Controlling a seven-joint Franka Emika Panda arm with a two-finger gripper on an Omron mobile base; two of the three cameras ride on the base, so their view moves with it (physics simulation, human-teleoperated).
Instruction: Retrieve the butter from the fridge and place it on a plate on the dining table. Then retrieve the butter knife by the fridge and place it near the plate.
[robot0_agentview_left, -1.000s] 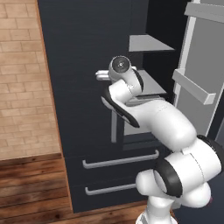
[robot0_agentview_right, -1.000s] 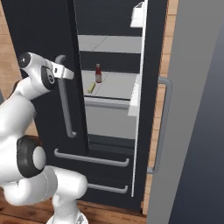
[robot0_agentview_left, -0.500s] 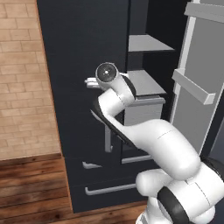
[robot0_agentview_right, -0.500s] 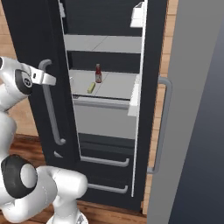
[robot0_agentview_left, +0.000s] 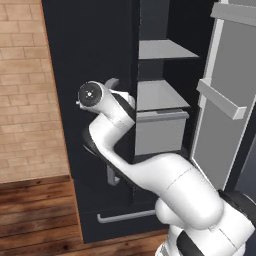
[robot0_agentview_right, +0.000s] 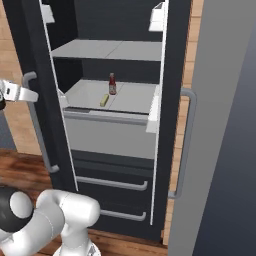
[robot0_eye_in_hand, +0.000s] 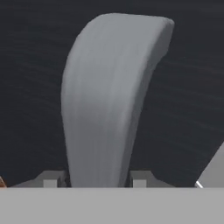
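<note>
Item 1. Brick wall (robot0_agentview_left: 25, 100), tan, far left in the left base view, above a wood-plank floor (robot0_agentview_left: 35, 210).

Item 2. Fridge (robot0_agentview_left: 90, 45), matte black, both doors swung open. In the right base view the left door (robot0_agentview_right: 47, 100) stands edge-on with a white-lined inner rim.

Item 3. Door handle (robot0_eye_in_hand: 109, 96), grey vertical bar on the left door, curved at its top. In the hand view it rises straight up between the two fingers (robot0_eye_in_hand: 139, 180), whose tips sit just beside it on either side; whether they press on it or stand slightly off cannot be told. The gripper (robot0_agentview_right: 17, 92) reaches the bar's upper end in the right base view.

Item 4. Arm (robot0_agentview_left: 150, 175), white, bent up from lower right to the handle in the left base view.

Item 5. Shelves (robot0_agentview_right: 120, 50), grey, two levels inside the open fridge, above a pale drawer front (robot0_agentview_right: 110, 132).

Item 6. Butter (robot0_agentview_right: 104, 100), pale-yellow stick, lying on the lower shelf near its front edge, left of centre.

Item 7. Red bottle (robot0_agentview_right: 112, 84), red cap, upright on the same shelf, just behind and right of the butter, apart from it.

Item 8. Lower drawers (robot0_agentview_right: 115, 200), two, with grey bar handles.

Item 9. Right door (robot0_agentview_right: 220, 125), grey inner face, far right.
</note>
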